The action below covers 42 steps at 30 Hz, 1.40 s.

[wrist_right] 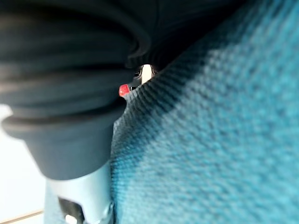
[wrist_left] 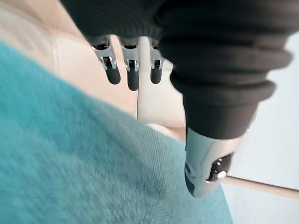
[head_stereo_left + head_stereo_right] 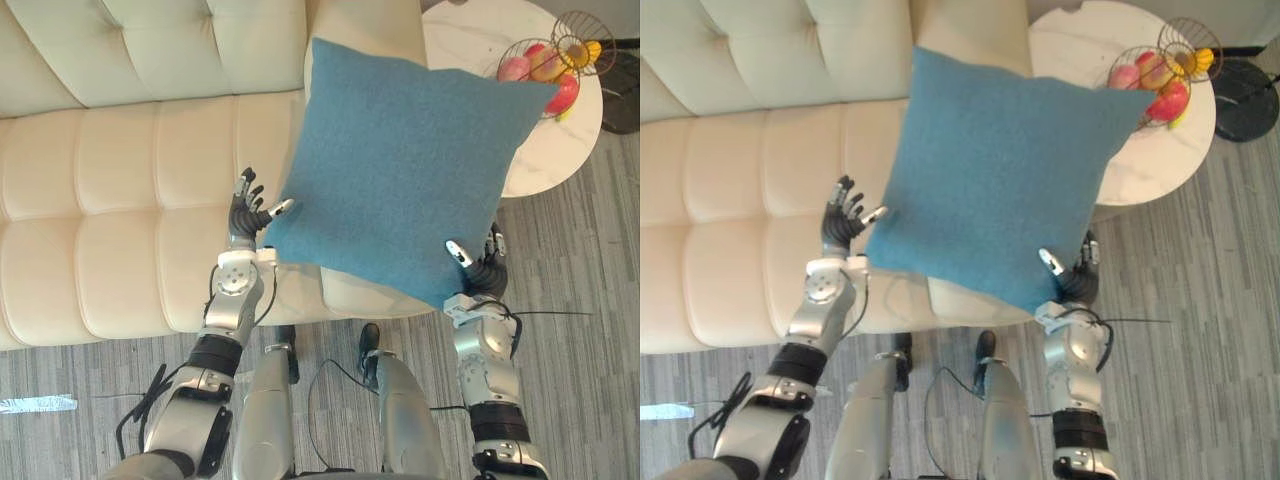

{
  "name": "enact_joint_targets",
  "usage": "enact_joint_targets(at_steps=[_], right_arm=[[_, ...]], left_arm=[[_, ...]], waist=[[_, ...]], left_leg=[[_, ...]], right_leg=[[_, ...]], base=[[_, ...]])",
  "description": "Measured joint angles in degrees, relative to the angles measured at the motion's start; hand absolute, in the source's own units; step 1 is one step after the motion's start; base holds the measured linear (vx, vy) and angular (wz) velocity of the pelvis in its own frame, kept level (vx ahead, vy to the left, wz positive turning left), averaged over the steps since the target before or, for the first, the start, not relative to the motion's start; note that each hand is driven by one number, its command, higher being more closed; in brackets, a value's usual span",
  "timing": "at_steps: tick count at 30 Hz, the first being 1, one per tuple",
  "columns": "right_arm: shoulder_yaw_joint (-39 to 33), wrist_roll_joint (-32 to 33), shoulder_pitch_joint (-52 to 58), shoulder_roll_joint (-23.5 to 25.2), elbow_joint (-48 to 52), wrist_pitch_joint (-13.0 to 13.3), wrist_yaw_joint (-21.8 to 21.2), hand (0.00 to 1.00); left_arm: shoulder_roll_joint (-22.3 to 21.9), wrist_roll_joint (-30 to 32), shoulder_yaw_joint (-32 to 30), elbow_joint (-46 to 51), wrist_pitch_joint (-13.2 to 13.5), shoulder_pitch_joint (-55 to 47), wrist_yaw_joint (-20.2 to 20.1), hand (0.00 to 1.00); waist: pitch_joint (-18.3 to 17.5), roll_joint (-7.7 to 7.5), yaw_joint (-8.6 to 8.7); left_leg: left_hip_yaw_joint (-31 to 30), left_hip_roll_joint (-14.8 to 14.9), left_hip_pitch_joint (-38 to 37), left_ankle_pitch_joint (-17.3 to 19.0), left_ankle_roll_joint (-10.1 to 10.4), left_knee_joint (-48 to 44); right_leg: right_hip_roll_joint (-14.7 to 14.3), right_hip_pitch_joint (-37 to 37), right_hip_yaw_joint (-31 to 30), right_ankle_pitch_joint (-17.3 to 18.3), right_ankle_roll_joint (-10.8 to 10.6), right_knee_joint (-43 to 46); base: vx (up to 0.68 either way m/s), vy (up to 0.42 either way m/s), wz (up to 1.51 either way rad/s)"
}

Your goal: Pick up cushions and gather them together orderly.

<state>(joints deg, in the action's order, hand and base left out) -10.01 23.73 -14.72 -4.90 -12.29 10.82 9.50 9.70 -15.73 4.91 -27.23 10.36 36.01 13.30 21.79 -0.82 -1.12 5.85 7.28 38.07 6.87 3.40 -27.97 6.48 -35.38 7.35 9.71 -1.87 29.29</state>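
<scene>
Blue cushion resting between my two open hands, tilted on the end of a cream sofa, its upper corner overlapping a round white table that carries a wire basket of fruit. My left hand stands with fingers straight and released, thumb tip touching the cushion's left corner, while my right hand is open at the lower corner, thumb on the front face and fingers behind the edge.
</scene>
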Motion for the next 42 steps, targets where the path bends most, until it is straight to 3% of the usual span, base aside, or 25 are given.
enact_joint_targets(at_steps=[8,9,10,22,29,38,42], right_arm=[[1.31,1.22,-5.75,-0.1,-2.44,0.68,0.94,0.0],[1.32,1.36,-5.95,-0.04,-2.46,0.74,1.59,1.0],[1.32,1.42,-6.04,-0.06,-2.5,0.74,1.73,1.0],[1.74,7.94,-7.41,-1.7,-3.89,0.94,4.5,1.0],[4.04,7.62,2.09,0.4,11.0,2.53,4.34,1.0],[8.54,3.35,19.0,2.65,13.7,2.56,-0.58,1.0],[8.55,2.36,22.19,2.4,13.69,1.66,-2.65,1.0]], left_arm=[[-0.57,-1.6,2.04,-3.8,0.08,7.03,-0.05,0.0],[-0.97,-2.5,3.26,-3.76,0.26,7.25,-0.02,0.0],[-1.06,-2.59,3.53,-3.74,0.34,7.27,-0.02,1.0],[-2.17,-7.87,8.19,4.18,0.59,5.53,0.98,1.0],[-6.17,-10.9,8.1,18.07,3.21,-5.86,1.84,1.0],[-7.18,-10.89,10.81,26.72,4.29,-30.64,0.06,1.0],[-7.12,-12.21,11.33,26.96,3.83,-36.17,-1.39,1.0]], waist=[[0.25,-0.78,0.57],[0.25,-0.78,0.56],[0.25,-0.78,0.54],[0.29,-0.86,0.33],[0.13,-0.8,0.09],[-9.24,-0.67,0.5],[-10.09,-0.61,0.82]], left_leg=[[-0.24,0.91,3.73,-1.25,0.49,0.21],[-0.4,0.77,3.54,-1.89,0.59,0.99],[-0.41,0.75,3.52,-2.05,0.59,1.16],[-0.91,0.09,-3.39,-4.91,1.05,6.17],[-0.83,-1.33,-12.54,-4.75,1.16,9.54],[-1.11,-3.53,-23.78,-5.48,0.74,17.99],[-2.03,-4.36,-27.26,-5.58,0.62,19.16]], right_leg=[[-0.75,-3.54,0.74,-1.26,0.48,-0.74],[-0.62,-3.49,1.22,-1.4,0.59,-0.78],[-0.6,-3.49,1.27,-1.43,0.63,-0.8],[-0.33,2.59,2.53,-2.1,1.27,-2.5],[0.92,11.0,3.36,-0.74,0.06,-3.46],[1.79,21.64,4.42,0.17,-0.29,-9.91],[2.03,25.14,3.99,0.15,-0.61,-10.21]], base=[[0.02,-0.039,-0.01],[0.02,-0.046,0.12],[0.01,-0.058,0.12],[-0.02,-0.045,0.06],[0.06,-0.011,0.09],[0.1,0.018,0.07],[0.09,0.019,0.09]])
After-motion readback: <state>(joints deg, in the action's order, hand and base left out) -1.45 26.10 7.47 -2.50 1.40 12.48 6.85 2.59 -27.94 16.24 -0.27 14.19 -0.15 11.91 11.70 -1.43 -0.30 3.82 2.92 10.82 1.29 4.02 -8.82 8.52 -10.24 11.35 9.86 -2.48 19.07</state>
